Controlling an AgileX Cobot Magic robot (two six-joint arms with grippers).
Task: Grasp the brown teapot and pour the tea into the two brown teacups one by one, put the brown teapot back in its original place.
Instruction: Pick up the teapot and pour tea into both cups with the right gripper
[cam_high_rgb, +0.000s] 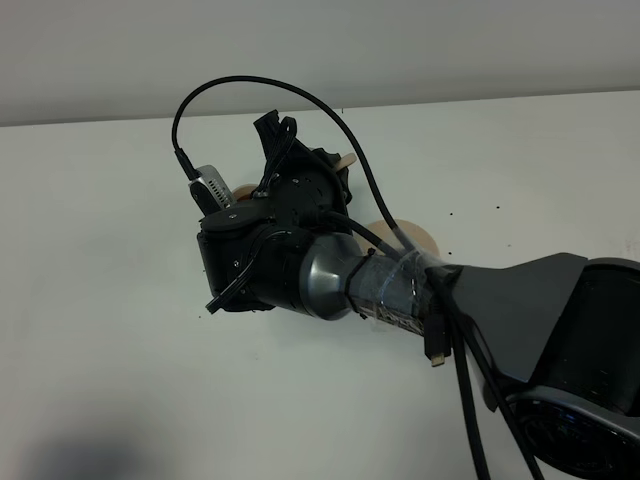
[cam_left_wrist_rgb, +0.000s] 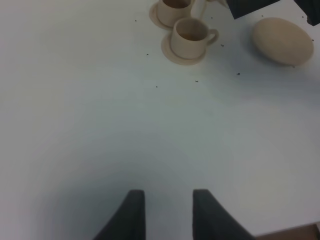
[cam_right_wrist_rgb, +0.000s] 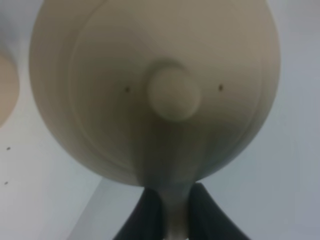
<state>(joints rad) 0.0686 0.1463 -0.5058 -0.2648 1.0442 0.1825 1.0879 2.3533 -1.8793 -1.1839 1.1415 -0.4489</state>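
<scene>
1. between the fingers of the right claw (cam_right_wrist_rgb: 175, 200) sits the thin loop handle (cam_right_wrist_rgb: 172, 220) of the brown teapot (cam_right_wrist_rgb: 100, 75); the claw is squeezed tight on it, with no slack showing either side.
2. straight out past those fingertips the pot's round body fills the wrist view, its lid knob (cam_right_wrist_rgb: 174, 93) facing the camera; whether its base touches the table i cannot tell.
3. from high up, the right arm (cam_high_rgb: 520, 310) reaches in from the right and its wrist covers the pot, so only slivers of tan peek round it.
4. the wide saucer (cam_left_wrist_rgb: 282, 40) lies flat, out ahead of the left claw (cam_left_wrist_rgb: 169, 200) and well apart from it.
5. the nearer teacup (cam_left_wrist_rgb: 189, 36) and the farther teacup (cam_left_wrist_rgb: 172, 6) stand upright on their small saucers (cam_left_wrist_rgb: 175, 56), also well ahead of the left claw, just beside each other and near the wide saucer without touching it.
6. the left claw hangs over bare white table (cam_left_wrist_rgb: 75, 125), fingers a little parted, gripping nothing.
</scene>
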